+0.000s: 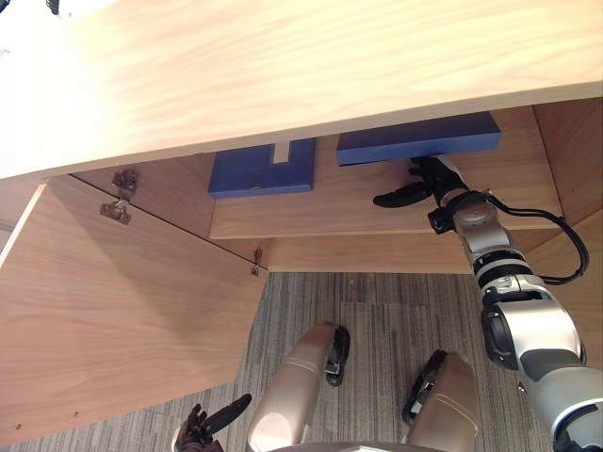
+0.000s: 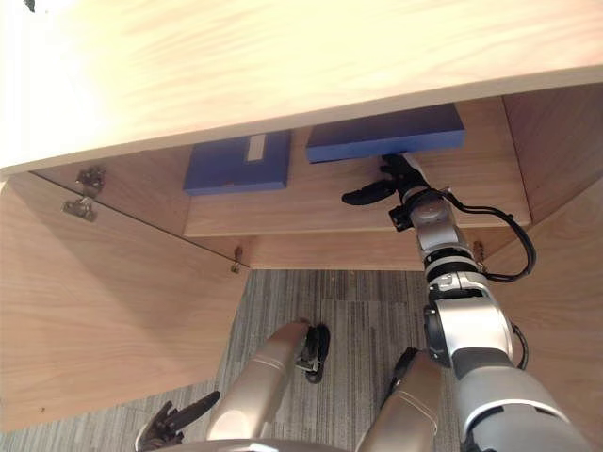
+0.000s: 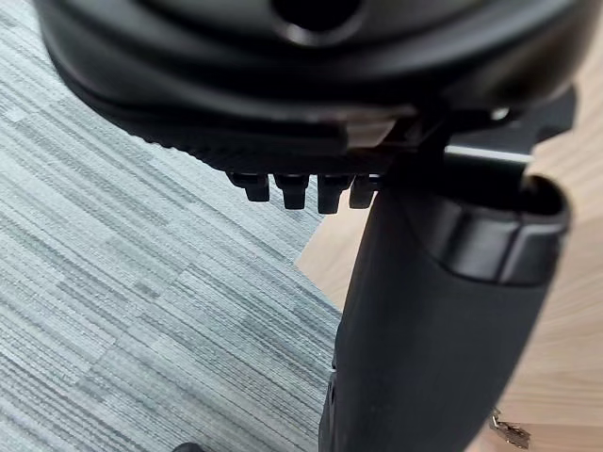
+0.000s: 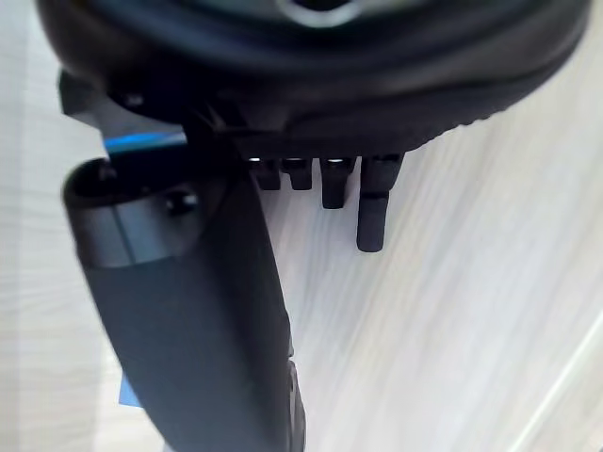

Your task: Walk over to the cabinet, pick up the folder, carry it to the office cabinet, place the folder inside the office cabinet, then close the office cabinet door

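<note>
Right robot hand [image 1: 426, 184] over cabinet shelf [image 1: 349, 207], thumb spread wide, fingers straight at blue folder [image 1: 419, 137] edge, left robot hand [image 1: 203, 426] relaxed, low

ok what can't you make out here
- left folder and right folder: far ends hidden under the cabinet top, both eye views
- right hand: grip on the right folder unclear; small in eye views, blurred in wrist view
- left hand: partly cut off by left eye view's bottom edge

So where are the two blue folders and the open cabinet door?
Left folder [image 1: 254, 171]: left eye view, cover's middle.
Right folder [image 1: 419, 139]: left eye view, cover's middle.
Cabinet door [image 1: 113, 311]: left eye view, inner face.
</note>
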Tool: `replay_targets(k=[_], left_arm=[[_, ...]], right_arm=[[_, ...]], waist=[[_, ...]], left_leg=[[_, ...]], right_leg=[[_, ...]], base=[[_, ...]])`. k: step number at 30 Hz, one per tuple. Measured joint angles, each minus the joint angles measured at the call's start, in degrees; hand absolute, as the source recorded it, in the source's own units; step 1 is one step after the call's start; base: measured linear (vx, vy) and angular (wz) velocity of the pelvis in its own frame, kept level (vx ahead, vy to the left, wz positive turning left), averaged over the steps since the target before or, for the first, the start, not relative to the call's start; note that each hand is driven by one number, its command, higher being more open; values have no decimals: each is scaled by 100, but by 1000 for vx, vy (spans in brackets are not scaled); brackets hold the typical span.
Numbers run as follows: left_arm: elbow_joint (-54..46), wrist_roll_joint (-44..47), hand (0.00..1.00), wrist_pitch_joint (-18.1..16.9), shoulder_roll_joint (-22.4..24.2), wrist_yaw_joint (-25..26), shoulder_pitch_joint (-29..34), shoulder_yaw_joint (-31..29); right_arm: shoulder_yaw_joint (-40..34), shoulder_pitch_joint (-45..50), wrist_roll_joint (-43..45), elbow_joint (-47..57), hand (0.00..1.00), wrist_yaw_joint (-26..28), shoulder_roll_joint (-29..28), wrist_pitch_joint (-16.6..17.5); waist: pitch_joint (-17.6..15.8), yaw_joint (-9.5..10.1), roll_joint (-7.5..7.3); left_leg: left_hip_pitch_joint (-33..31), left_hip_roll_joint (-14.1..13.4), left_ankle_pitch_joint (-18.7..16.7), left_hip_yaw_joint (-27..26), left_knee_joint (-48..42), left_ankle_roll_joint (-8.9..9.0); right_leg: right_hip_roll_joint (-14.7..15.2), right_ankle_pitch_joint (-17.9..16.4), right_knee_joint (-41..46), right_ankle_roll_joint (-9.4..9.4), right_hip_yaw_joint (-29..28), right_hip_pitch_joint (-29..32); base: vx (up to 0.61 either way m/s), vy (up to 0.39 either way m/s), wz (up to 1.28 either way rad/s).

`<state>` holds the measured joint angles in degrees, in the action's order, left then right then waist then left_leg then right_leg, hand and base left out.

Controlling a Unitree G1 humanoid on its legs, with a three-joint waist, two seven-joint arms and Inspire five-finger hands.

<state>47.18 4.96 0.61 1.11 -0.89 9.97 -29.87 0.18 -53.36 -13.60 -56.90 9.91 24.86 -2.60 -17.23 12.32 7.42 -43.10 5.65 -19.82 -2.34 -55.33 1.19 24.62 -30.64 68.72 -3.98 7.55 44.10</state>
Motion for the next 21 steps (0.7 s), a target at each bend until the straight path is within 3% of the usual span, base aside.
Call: replay_targets(k=[8, 13, 17, 21], left_arm=[[-104, -25, 100, -3, -174, -96, 72, 260], [-75, -116, 100, -10, -380, -80, 112, 548], [-78, -128, 100, -29, -517, -80, 107, 697], [-77, -293, 100, -67, -550, -82, 95, 712]], right_arm=[[894, 314, -1689, 79, 100, -8, -93, 295], [1478, 603, -2272, 104, 100, -50, -331, 361], [1817, 1026, -2489, 63, 100, 55, -674, 378], [1907, 1167, -2642, 73, 100, 14, -764, 374]], waist=[[-11, -19, -38], [3, -55, -187], [82, -145, -384], [118, -156, -445]], left_leg=[[716, -24, 198, -11, 827, -25], [1334, -84, 441, -16, 1630, -3], [1911, -118, 901, 12, 2644, 45], [2298, -201, 1375, 118, 3538, 136]], right_leg=[[-85, 244, -785, -12, 164, -683], [-231, 486, -1529, -27, 323, -1262], [-340, 764, -2306, -15, 591, -1787], [-518, 1035, -2924, 46, 808, -2078]], base=[[95, -34, -6], [123, -15, -9], [123, -48, 7], [61, -55, 5]])
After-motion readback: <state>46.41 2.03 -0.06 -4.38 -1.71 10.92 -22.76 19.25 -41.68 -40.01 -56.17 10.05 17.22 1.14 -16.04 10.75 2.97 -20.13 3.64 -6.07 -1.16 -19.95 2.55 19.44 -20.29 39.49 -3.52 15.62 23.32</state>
